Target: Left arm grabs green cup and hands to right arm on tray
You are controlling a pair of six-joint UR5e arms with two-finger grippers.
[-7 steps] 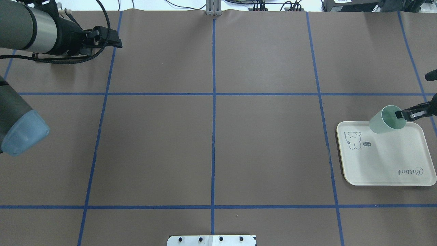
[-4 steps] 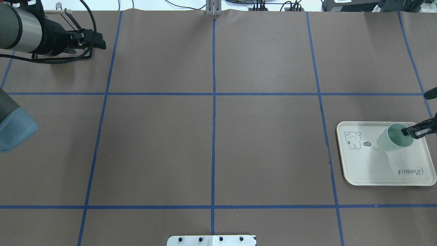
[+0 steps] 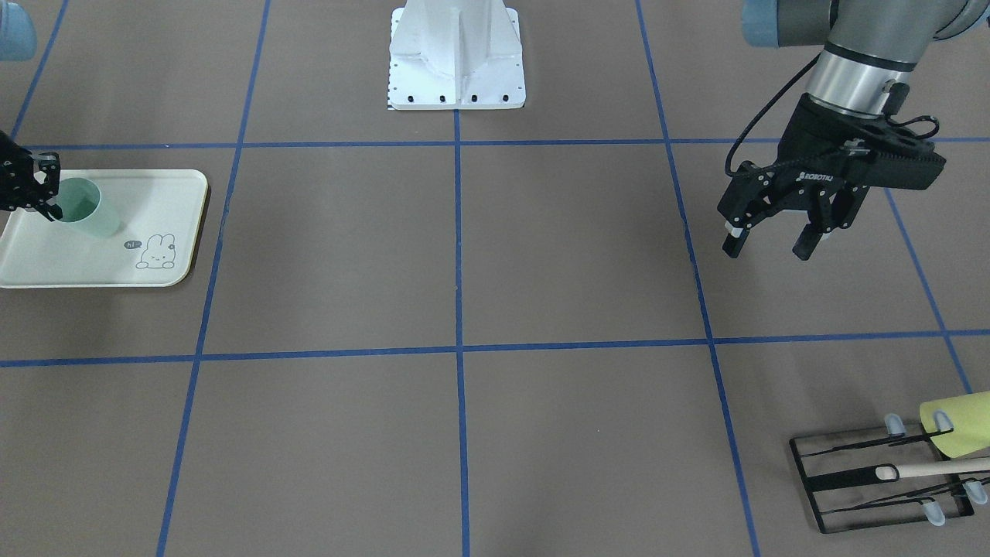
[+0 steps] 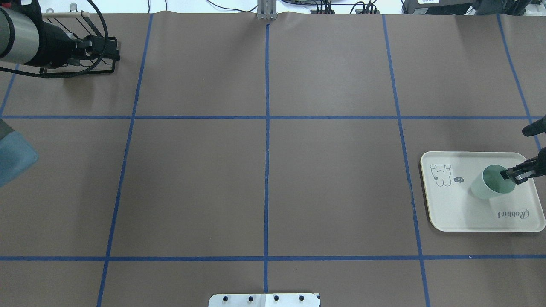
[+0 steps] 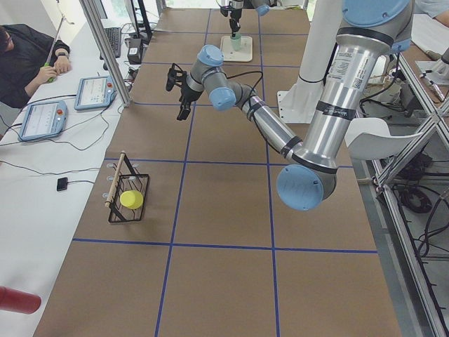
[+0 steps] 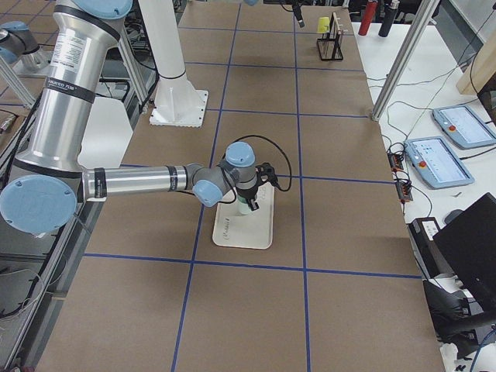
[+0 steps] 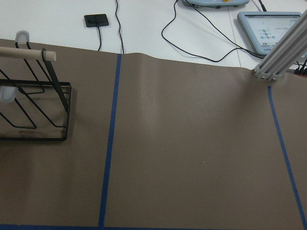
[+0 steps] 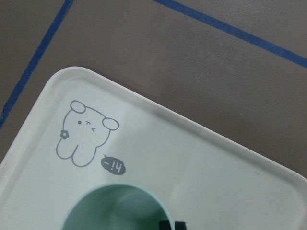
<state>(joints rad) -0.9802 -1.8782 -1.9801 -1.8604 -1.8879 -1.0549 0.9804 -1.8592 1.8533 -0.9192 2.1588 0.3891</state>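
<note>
The pale mint-green cup (image 4: 490, 187) is upright, slightly tilted, on the cream Rabbit tray (image 4: 452, 209) at the table's right end; I cannot tell if its base touches. My right gripper (image 4: 507, 175) is shut on the cup's rim, one finger inside and one outside. This also shows in the front view, with gripper (image 3: 51, 207), cup (image 3: 83, 210) and tray (image 3: 166, 193). The right wrist view shows the cup's rim (image 8: 115, 203) and the tray's bunny drawing (image 8: 81, 136). My left gripper (image 3: 767, 249) is open and empty, far away above the table's left part.
A black wire rack (image 3: 882, 480) with a yellow-green cup (image 3: 955, 424) and a wooden rod stands at the far left corner, close to the left gripper (image 4: 114, 52); it also shows in the left wrist view (image 7: 33, 112). The robot base (image 3: 456, 54) stands mid-table.
My right gripper has carried the green cup toward the robot and lowered it over the tray, turning it more upright. My left arm has drawn back toward the table's left end.
</note>
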